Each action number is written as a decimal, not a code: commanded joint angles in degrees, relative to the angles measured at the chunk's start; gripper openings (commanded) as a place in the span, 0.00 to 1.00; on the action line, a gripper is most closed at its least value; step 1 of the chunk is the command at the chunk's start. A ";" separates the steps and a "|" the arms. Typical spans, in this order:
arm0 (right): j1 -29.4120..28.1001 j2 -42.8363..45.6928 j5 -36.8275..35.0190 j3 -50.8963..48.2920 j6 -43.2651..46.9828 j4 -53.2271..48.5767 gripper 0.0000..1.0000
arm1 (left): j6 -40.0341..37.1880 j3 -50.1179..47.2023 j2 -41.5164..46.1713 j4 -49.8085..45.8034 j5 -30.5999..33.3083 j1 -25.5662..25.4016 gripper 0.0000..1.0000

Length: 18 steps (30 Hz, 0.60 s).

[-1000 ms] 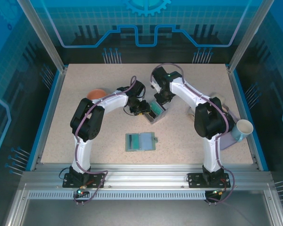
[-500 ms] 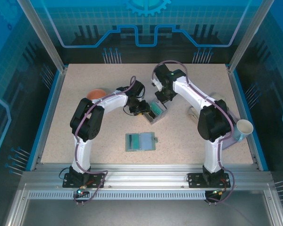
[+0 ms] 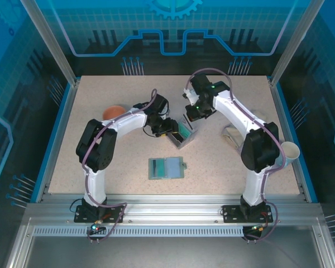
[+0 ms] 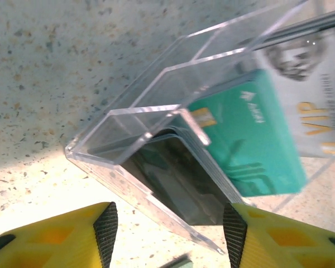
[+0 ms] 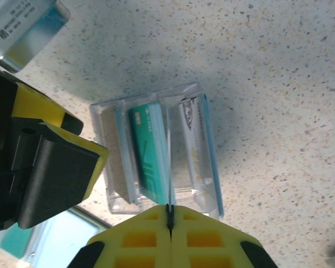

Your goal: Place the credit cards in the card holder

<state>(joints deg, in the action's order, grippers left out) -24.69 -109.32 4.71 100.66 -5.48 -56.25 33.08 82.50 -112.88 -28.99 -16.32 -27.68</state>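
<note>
Left jaws gape astride the clear box point(image 3: 182, 134) of credit cards point(image 4: 251, 134). Right jaws pinch a thin edge point(image 5: 168, 162) inside it. Card holder point(image 3: 167, 167) lies nearby.

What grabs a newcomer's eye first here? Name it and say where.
Both arms meet mid-table over a clear plastic rectangular box holding cards on edge, a teal plastic card brightest among them. The right claw is pinched shut on a thin edge rising from the box, while the left claw gapes at its corner. Nearer the bases, the sage-green folding wallet lies open, apart from both.
</note>
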 commanded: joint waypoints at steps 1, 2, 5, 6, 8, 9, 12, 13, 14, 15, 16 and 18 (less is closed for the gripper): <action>1.94 4.52 7.58 -2.67 -4.59 2.46 0.00 | 1.20 -2.69 5.32 2.00 -0.40 0.42 0.58; 2.57 6.26 9.41 -3.70 -5.70 3.32 0.00 | 2.11 -3.92 6.98 3.22 -0.47 0.63 0.59; 4.31 12.23 15.89 -8.57 -9.94 7.98 0.00 | 6.40 -9.82 13.62 9.05 -2.12 1.93 0.63; 4.93 14.38 18.22 -10.42 -11.84 10.09 0.00 | 8.02 -12.31 16.30 12.18 -3.28 2.51 0.65; 5.92 18.03 22.78 -14.25 -15.22 13.77 0.00 | 11.05 -16.63 21.19 17.53 -5.78 3.47 0.69; 6.20 19.79 24.54 -15.89 -17.23 15.66 0.00 | 12.43 -18.24 23.11 19.96 -7.46 3.68 0.70; 6.20 23.85 30.95 -21.55 -23.55 22.85 0.00 | 16.29 -21.68 26.27 26.17 -13.23 3.90 0.71; 6.15 24.93 31.86 -23.09 -25.40 24.73 0.00 | 17.78 -22.62 26.69 28.02 -14.73 3.86 0.71; 6.15 26.09 32.98 -24.75 -27.20 26.84 0.00 | 19.77 -23.83 27.04 30.62 -16.52 3.94 0.71; 6.17 27.33 33.93 -26.21 -28.54 28.69 0.00 | 21.80 -25.18 27.29 34.06 -18.49 4.00 0.70; 6.14 28.17 34.40 -27.15 -29.24 29.73 0.00 | 23.39 -26.14 27.54 36.56 -19.75 3.95 0.70; 6.08 29.31 36.73 -28.74 -30.59 31.74 0.00 | 25.69 -27.66 27.98 40.68 -21.57 3.95 0.70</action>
<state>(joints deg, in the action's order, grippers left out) -18.70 -81.80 34.61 74.06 -30.13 -31.81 52.40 57.30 -85.76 1.87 -31.22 -23.75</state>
